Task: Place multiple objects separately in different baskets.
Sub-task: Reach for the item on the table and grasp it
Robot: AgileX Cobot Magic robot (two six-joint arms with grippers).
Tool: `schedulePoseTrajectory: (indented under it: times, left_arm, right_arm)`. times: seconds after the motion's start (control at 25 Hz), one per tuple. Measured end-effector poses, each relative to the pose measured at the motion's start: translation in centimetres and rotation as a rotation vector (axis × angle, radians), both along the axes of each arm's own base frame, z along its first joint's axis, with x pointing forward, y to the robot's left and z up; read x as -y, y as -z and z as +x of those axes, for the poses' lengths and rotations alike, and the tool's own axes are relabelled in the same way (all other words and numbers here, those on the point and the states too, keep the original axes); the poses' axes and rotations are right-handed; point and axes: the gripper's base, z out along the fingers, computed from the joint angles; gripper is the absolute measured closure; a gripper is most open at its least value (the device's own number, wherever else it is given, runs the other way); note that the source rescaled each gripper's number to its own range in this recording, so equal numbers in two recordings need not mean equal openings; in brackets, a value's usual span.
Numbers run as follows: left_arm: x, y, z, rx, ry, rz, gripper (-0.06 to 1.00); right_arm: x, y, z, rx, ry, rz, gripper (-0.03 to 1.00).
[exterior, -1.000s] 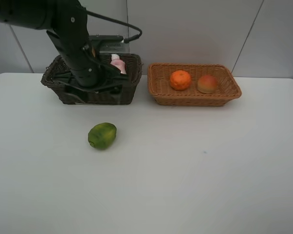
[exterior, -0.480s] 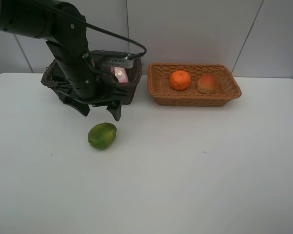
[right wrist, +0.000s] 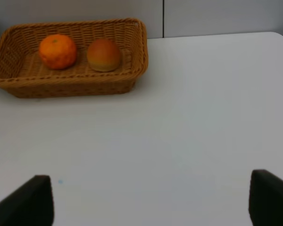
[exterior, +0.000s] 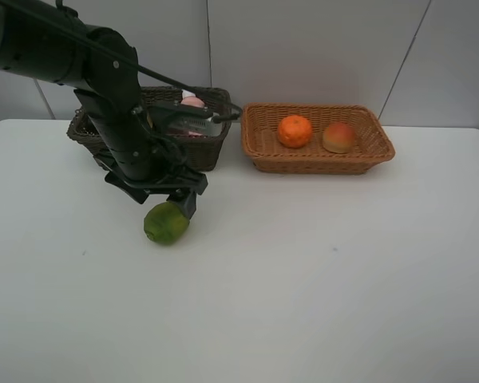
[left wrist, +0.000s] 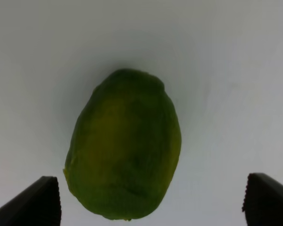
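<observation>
Down from the dark basket, the left gripper now straddles the green fruit, jaws apart; orange and peach already sit in the tan basket.

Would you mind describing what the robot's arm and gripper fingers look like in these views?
The left arm is glossy black, built of thick rounded segments, with a thin black cable looping from it toward the dark basket. The left gripper shows two black fingertips with fine serrated inner edges. The right gripper shows similar dark, blocky fingertips. No markings are visible.
</observation>
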Motion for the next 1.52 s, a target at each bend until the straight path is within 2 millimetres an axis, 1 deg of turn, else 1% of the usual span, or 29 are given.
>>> schedulePoseTrajectory:
  times: [0.16,0.36,0.6,0.84,1.0,1.08,1.24,1.28,1.52]
  left_arm:
    - [0.0,0.3,0.2,0.015,0.046,0.015,-0.06]
    - [0.4,2.6,0.2,-0.018,0.134,0.068,-0.06]
    - [0.5,3.1,0.6,0.013,0.170,0.082,-0.06]
    - [0.5,4.4,0.9,0.021,0.201,0.109,-0.06]
    - [0.7,4.5,1.3,0.057,0.203,0.091,-0.05]
    - [0.8,4.5,1.3,0.067,0.203,0.085,-0.01]
    - [0.8,4.6,1.4,0.075,0.203,0.080,0.17]
    - [0.9,4.6,1.4,0.077,0.203,0.079,0.19]
    - [0.9,4.8,1.4,0.072,0.199,0.077,0.19]
  right_arm:
    - [0.0,0.0,0.0,0.000,0.000,0.000,0.14]
    - [0.0,0.0,0.0,0.000,0.000,0.000,0.14]
    - [0.0,0.0,0.0,0.000,0.000,0.000,0.14]
    - [0.0,0.0,0.0,0.000,0.000,0.000,0.14]
    - [0.0,0.0,0.0,0.000,0.000,0.000,0.14]
    - [0.0,0.0,0.0,0.000,0.000,0.000,0.14]
    - [0.0,0.0,0.0,0.000,0.000,0.000,0.14]
    - [0.0,0.0,0.0,0.000,0.000,0.000,0.14]
    - [0.0,0.0,0.0,0.000,0.000,0.000,0.14]
